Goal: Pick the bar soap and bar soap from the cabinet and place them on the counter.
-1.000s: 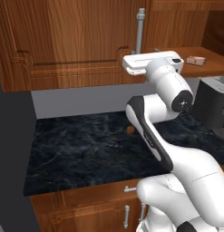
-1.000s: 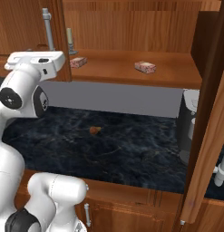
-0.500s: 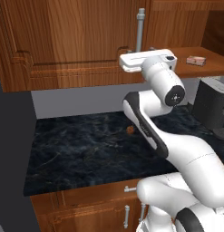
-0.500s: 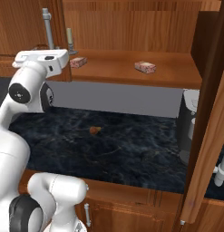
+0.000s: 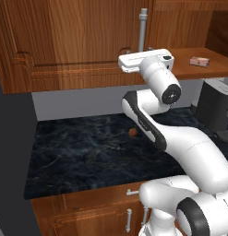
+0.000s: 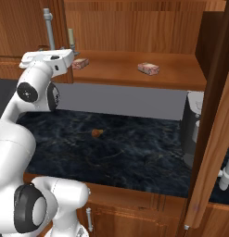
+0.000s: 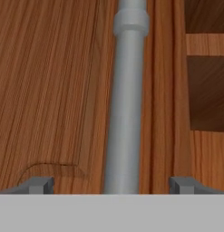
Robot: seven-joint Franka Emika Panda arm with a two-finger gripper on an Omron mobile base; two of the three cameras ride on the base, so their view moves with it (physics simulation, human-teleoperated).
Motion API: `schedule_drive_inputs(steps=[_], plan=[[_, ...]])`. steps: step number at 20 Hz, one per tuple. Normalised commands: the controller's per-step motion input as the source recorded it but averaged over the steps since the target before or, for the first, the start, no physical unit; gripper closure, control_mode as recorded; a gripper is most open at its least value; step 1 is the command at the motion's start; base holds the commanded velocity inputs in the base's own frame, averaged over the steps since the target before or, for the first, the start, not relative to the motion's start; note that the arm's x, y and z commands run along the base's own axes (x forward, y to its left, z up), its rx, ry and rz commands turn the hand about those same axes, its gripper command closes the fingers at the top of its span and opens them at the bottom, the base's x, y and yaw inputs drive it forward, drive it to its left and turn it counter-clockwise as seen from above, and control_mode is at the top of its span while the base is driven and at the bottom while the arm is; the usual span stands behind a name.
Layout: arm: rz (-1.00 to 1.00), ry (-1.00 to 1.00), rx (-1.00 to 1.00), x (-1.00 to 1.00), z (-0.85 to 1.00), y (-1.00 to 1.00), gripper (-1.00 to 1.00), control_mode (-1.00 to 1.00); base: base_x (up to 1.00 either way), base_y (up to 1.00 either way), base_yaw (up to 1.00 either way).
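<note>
My gripper [image 7: 114, 185] is open, its fingertips [image 7: 38, 185] set either side of the silver bar handle [image 7: 124, 99] of the shut cabinet door [image 5: 78, 37]. The white hand [image 5: 145, 60] sits level with the shelf's left end. Two bar soaps lie on the cabinet shelf [image 6: 120, 74]: one [image 6: 80, 63] just right of the hand [image 6: 46, 58], the other [image 6: 148, 68] further right, also visible in the left base view [image 5: 199, 61]. The black counter [image 5: 87, 152] lies below.
A small brown lump [image 6: 96, 133] rests mid-counter. A dark coffee machine [image 5: 217, 108] stands at the counter's right end. The open cabinet door [image 6: 218, 115] juts out on the right. A pale candle [image 6: 71, 39] stands by the left soap.
The hand has moved forward and slightly up toward the door handle, and the wrist has hardly turned.
</note>
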Motion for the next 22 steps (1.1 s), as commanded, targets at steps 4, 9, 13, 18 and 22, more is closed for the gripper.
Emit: schedule_drive_inputs(steps=[4, 9, 13, 18, 22], plan=[[0.0, 0.0, -0.03, 0.37, -0.08, 0.06, -1.0, -1.0, 0.0, 0.0, 0.0], [0.0, 0.0, -0.03, 0.37, -0.08, 0.06, -1.0, -1.0, 0.0, 0.0, 0.0], [0.0, 0.0, -0.03, 0.38, -0.1, 0.12, 1.0, -1.0, 0.0, 0.0, 0.0], [0.0, 0.0, 0.0, 0.37, -0.07, 0.12, 1.0, -1.0, 0.0, 0.0, 0.0], [0.0, 0.0, 0.0, 0.31, -0.12, 0.02, 1.0, -1.0, 0.0, 0.0, 0.0]])
